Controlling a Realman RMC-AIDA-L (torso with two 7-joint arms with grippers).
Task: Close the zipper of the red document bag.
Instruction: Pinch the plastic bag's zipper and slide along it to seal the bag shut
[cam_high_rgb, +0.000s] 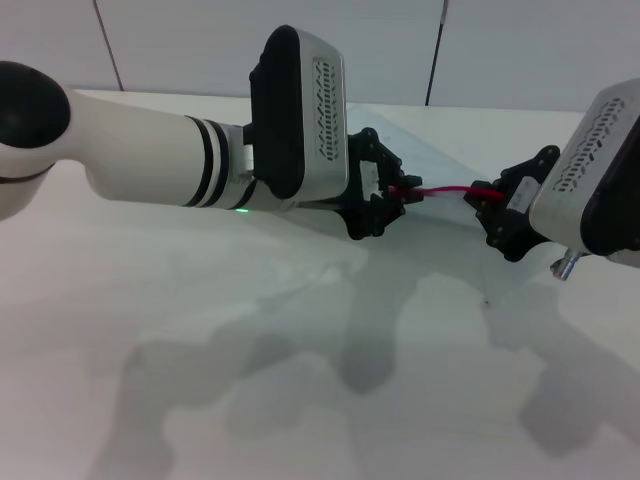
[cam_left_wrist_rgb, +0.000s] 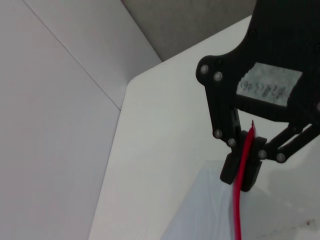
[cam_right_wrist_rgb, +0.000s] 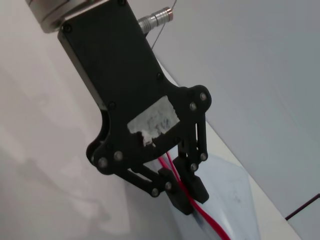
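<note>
Above the white table (cam_high_rgb: 200, 350), both arms meet at mid-height and hold the red document bag (cam_right_wrist_rgb: 232, 192) up between them by its red edge. From the head view the pouch itself is almost impossible to make out; only the zipper (cam_high_rgb: 445, 190) shows, a thin red line stretched between the two claws. The left gripper (cam_high_rgb: 392, 195) is pinched tight on one end of that strip, its big white wrist housing blocking much of what lies behind. The right gripper (cam_high_rgb: 492, 200) is clamped narrow on the other end. Each wrist camera shows pale translucent plastic hanging below the black fingers (cam_left_wrist_rgb: 234, 170), cut off at the picture's edge. I cannot pick out the slider anywhere.
</note>
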